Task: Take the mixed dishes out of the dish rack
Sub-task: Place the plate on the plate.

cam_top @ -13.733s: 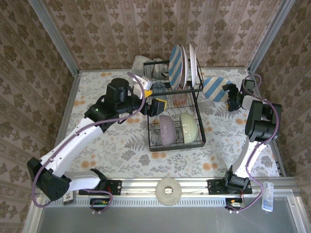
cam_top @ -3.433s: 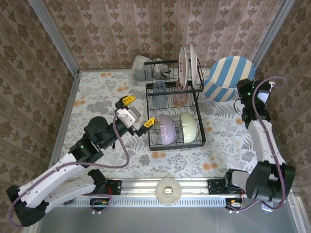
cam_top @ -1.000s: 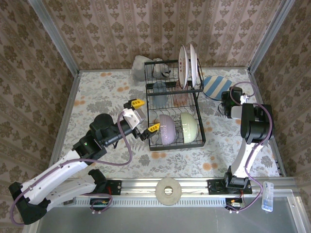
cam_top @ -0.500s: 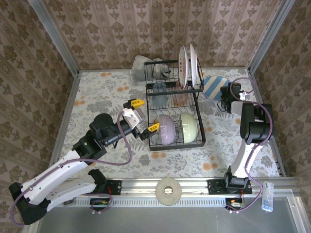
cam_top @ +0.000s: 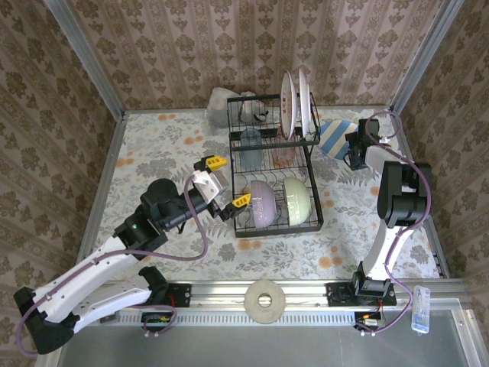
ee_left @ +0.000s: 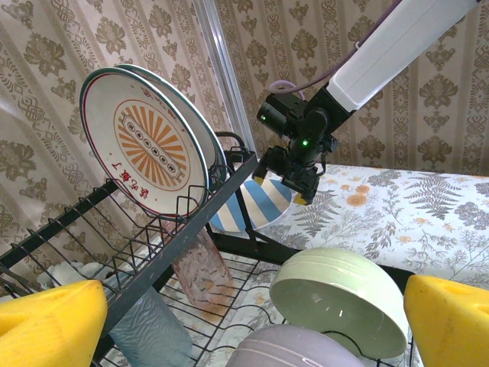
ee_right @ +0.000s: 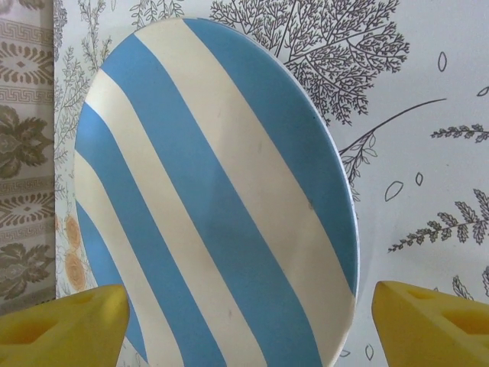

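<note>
Just right of the dish rack's far corner, the blue-and-white striped plate sits on the counter, close against the frame. I cannot tell whether its rim touches the wire.

My right claw hangs over the plate's near edge, fingers spread wide to either side and gripping nothing. To finish this step cleanly, I judge it best to lift that claw straight up and then back toward me. A sideways move could let a finger catch the rim and skid the plate.

Room is tight here, with the rack on the left, the wall just behind and the enclosure's corner post on the right.

My left claw hovers at the rack's left front, fingers fully apart. It faces the lavender bowl and the pale green bowl on the lower tier. Two patterned plates stand upright in the upper slots, with the tumblers beneath them.

The counter's left half offers the widest room for setting things down.
</note>
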